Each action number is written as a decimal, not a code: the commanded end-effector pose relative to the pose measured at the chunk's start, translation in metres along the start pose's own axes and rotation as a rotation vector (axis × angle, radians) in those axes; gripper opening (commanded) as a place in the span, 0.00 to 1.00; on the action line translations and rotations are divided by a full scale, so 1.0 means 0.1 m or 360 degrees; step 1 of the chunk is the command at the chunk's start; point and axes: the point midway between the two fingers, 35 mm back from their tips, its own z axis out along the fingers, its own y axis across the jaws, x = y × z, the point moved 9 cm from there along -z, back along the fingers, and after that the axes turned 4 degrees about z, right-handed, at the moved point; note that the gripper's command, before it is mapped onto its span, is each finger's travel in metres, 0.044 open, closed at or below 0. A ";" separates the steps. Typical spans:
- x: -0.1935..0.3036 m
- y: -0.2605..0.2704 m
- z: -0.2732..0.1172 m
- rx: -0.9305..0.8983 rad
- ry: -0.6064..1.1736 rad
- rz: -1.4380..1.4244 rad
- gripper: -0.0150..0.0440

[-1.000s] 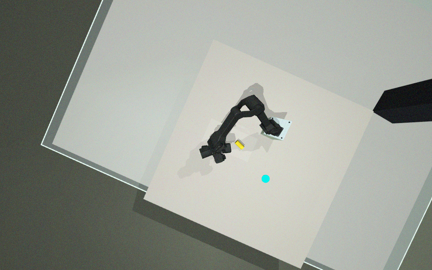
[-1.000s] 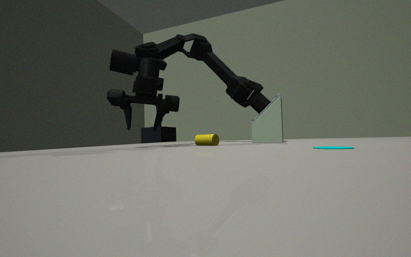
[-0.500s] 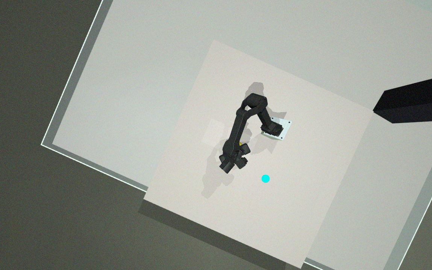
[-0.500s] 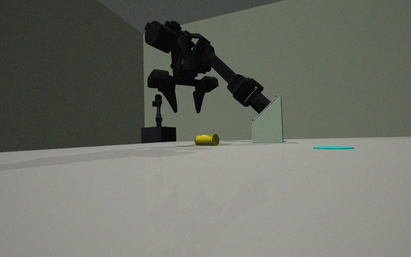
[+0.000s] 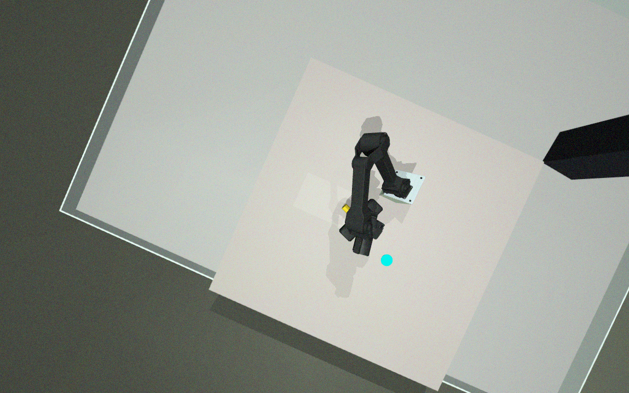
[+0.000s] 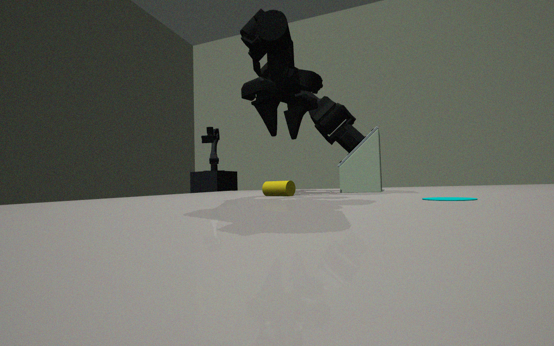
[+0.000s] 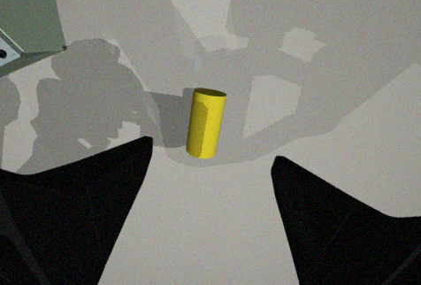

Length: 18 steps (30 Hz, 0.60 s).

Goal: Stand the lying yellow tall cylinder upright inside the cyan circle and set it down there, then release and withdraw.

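The yellow tall cylinder (image 5: 346, 208) (image 6: 277, 188) (image 7: 205, 124) lies on its side on the table, partly covered by the arm in the top view. My gripper (image 6: 283, 137) (image 7: 214, 149) is open and empty, fingers pointing down, well above the table. In the wrist view the cylinder shows beyond the gap between the fingertips, its long axis running roughly up and down the picture. The flat cyan circle (image 5: 386, 260) (image 6: 449, 198) lies on the table with nothing on it. In the top view the fingertips are hidden under the arm.
The arm's pale wedge-shaped base (image 5: 417, 187) (image 6: 359, 172) (image 7: 33, 8) stands on the table behind the cylinder and circle. A long black block (image 5: 604, 146) is at the right in the top view. A second small arm (image 6: 213, 150) stands on a dark box (image 6: 213, 181) in the background.
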 end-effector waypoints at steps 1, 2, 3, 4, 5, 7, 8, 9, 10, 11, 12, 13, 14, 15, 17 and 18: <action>0.00 0.05 -0.01 0.0017 0.0022 -0.0017 0.78; 0.00 0.04 0.04 0.0016 0.0019 -0.0017 0.78; -0.02 0.03 0.13 0.0013 0.0013 -0.0016 0.78; -0.03 0.01 0.23 0.0011 0.0008 -0.0016 0.78; -0.03 0.00 0.33 0.0010 0.0004 -0.0015 0.78; -0.04 -0.01 0.54 0.0011 0.0002 -0.0015 0.78; -0.03 -0.01 0.64 0.0012 0.0003 -0.0014 0.78; -0.02 -0.01 0.75 0.0014 0.0007 -0.0014 0.78; -0.01 0.00 0.84 0.0017 0.0012 -0.0014 0.78; 0.01 0.02 0.94 0.0019 0.0018 -0.0015 0.78; 0.02 0.03 1.02 0.0021 0.0025 -0.0015 0.78; 0.03 0.04 1.06 0.0023 0.0030 -0.0015 0.78; 0.03 0.04 1.07 0.0023 0.0031 -0.0015 0.78; 0.03 0.04 1.07 0.0023 0.0031 -0.0015 0.78; 0.03 0.04 1.07 0.0023 0.0031 -0.0015 0.73; 0.03 0.04 1.07 0.0023 0.0031 -0.0015 0.69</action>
